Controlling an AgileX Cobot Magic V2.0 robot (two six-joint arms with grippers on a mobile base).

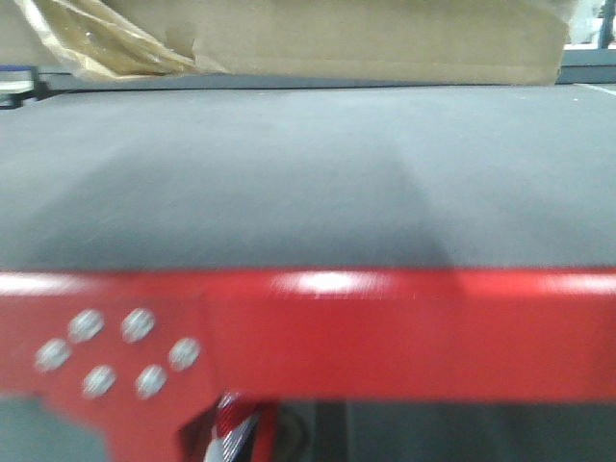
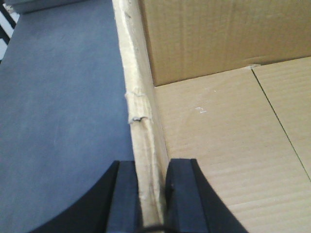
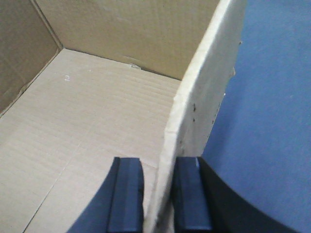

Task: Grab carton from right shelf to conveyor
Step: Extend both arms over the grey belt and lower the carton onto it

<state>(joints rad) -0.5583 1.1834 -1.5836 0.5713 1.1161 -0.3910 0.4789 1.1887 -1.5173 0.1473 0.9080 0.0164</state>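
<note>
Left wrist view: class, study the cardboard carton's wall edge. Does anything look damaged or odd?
Yes. The brown corrugated cardboard carton has a frayed, uneven wall rim, with a torn yellowish tape scrap peeling midway along it.

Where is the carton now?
The carton is at the front view's top, over the conveyor's far side; the left gripper and right gripper hold its walls.
</note>
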